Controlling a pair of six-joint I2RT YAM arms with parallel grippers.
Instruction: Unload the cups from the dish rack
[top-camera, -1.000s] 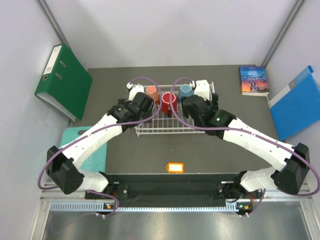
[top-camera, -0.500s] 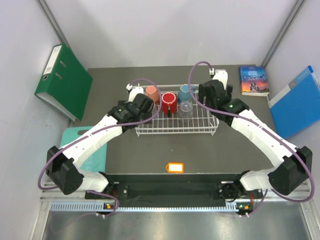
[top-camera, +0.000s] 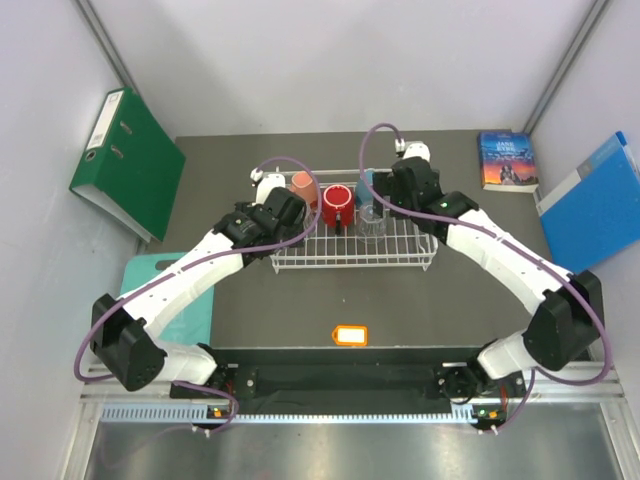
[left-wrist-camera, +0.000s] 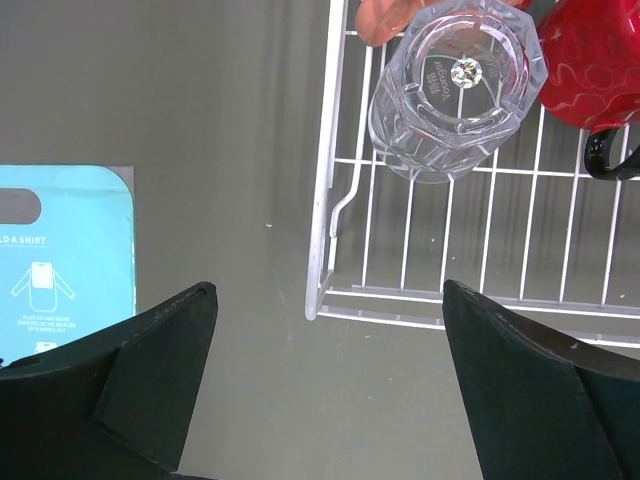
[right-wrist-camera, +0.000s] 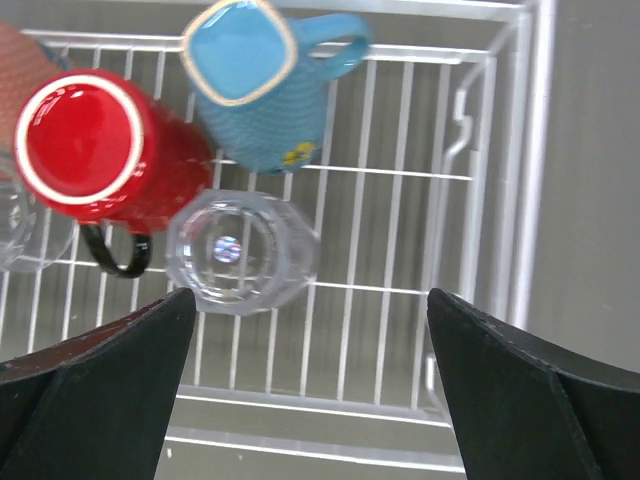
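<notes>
The white wire dish rack (top-camera: 350, 252) holds a salmon-pink mug (top-camera: 303, 186), a red mug (top-camera: 338, 204), a light blue mug (top-camera: 367, 181) and a clear glass tumbler (top-camera: 372, 217). My left gripper (top-camera: 272, 212) is open and empty above the rack's left front corner (left-wrist-camera: 322, 297). Its view shows a second clear tumbler (left-wrist-camera: 458, 85) between the salmon mug (left-wrist-camera: 378, 20) and the red mug (left-wrist-camera: 590, 60). My right gripper (top-camera: 405, 190) is open and empty above the rack's right half, with the tumbler (right-wrist-camera: 240, 252), red mug (right-wrist-camera: 100, 145) and blue mug (right-wrist-camera: 260, 85) ahead of it.
A teal board (top-camera: 160, 290) lies left of the rack and shows in the left wrist view (left-wrist-camera: 65, 250). An orange tag (top-camera: 350, 334) lies near the front. A green binder (top-camera: 130, 160), a book (top-camera: 507, 160) and a blue folder (top-camera: 595, 205) sit at the sides.
My right gripper left the middle of the rack, swung to the back right, then came back a little left. The tumbler it had covered now shows. The left arm has hardly moved.
</notes>
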